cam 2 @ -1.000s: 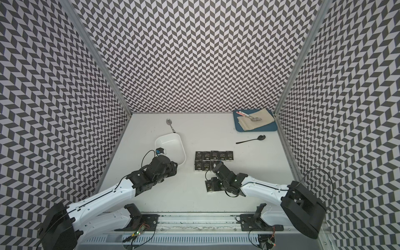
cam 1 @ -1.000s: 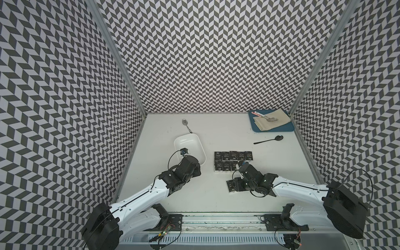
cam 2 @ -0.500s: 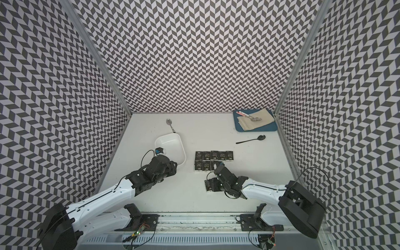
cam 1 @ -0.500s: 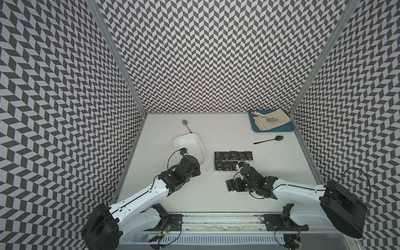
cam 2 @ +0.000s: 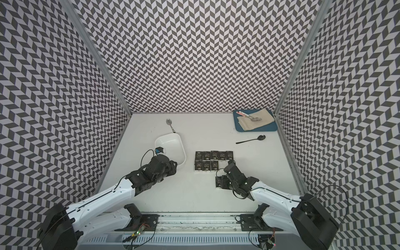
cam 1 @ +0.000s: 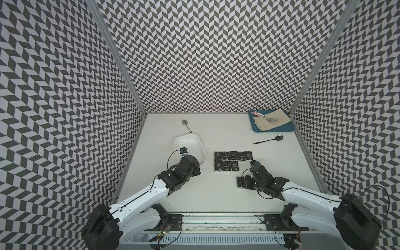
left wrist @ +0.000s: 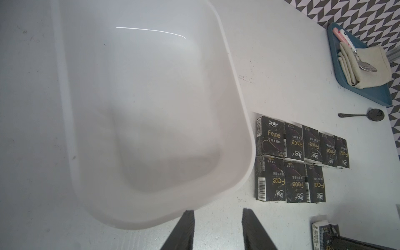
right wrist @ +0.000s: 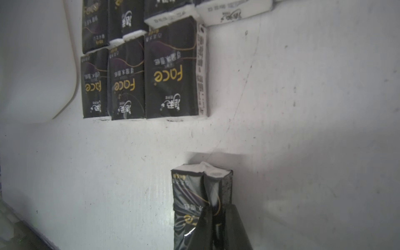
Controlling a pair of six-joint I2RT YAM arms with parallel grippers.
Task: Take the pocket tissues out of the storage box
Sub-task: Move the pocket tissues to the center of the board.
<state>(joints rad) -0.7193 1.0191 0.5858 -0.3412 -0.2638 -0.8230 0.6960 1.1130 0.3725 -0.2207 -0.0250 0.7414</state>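
Since a second ago the right pincer (right wrist: 217, 231) has closed, and it is now clamped on the ninth packet (right wrist: 190, 194), whose wrapper creases where the fingers (right wrist: 234, 227) squeeze it. In both top views this packet (cam 1: 239, 182) lies on the white desk (cam 1: 216, 194) below and right of the other pocket tissues (cam 1: 232, 161), apart from them. Those eight sit side by side in two rows near the middle of the frame, five in the upper row and three in the lower, all outside the storage box (cam 1: 188, 142). The box stands just left of them and holds nothing, its glossy inside bare in the left wrist view (left wrist: 238, 91). The left arm has not shifted: the left pincer (left wrist: 217, 231) hangs at the box's lower corner with its fingers apart and nothing between them. A blue tray (cam 1: 272, 129) with a beige cloth (cam 1: 279, 120) sits upper right, and a black spoon (cam 1: 268, 140) lies below it.
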